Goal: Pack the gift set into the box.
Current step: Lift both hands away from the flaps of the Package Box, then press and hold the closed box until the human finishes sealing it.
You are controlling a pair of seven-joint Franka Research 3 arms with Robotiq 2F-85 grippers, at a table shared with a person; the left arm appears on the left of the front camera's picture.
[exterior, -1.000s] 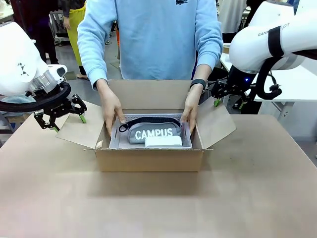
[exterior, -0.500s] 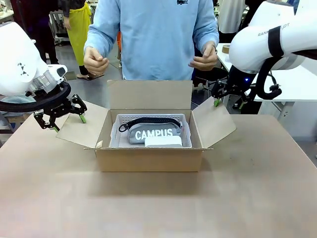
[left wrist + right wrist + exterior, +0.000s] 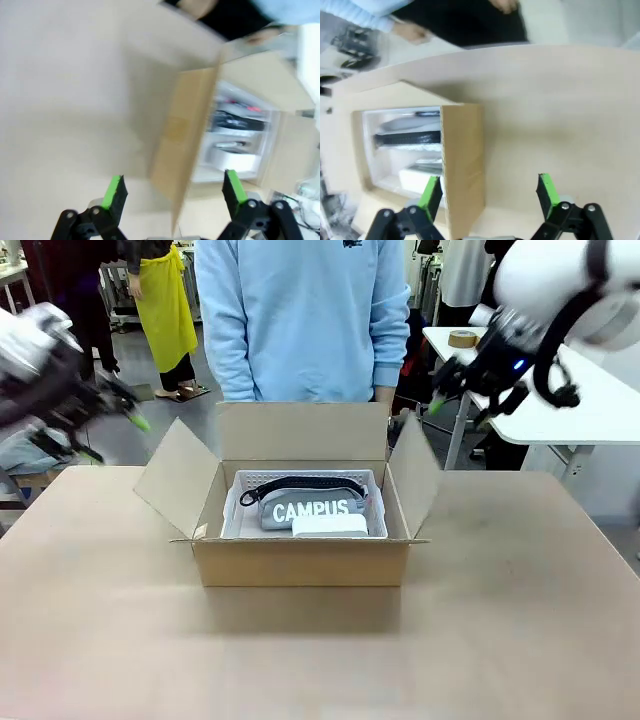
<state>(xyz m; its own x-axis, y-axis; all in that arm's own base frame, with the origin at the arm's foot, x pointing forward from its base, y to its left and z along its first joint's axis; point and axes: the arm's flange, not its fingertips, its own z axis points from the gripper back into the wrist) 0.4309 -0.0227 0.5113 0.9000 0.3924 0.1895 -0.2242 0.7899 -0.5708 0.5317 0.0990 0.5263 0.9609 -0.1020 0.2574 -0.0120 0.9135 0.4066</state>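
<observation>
Front view: one box [image 3: 300,562], one pouch [image 3: 308,512]

Robotics lab (white workbench [image 3: 600,412], tape roll [image 3: 461,337], aproned bystander [image 3: 166,310] behind)

box [image 3: 300,562] plain brown cardboard, table [image 3: 320,660] lighter tan. pouch [image 3: 300,511] grey, white CAMPUS print, strap [image 3: 300,482] black. small item [image 3: 330,526] at pouch's 5 o'clock white, tray [image 3: 236,524] pale grey-white. sweatshirt [image 3: 300,320] light blue. left gripper [image 3: 174,192], right gripper [image 3: 488,192] black, pads [image 3: 114,189] bright green.
</observation>
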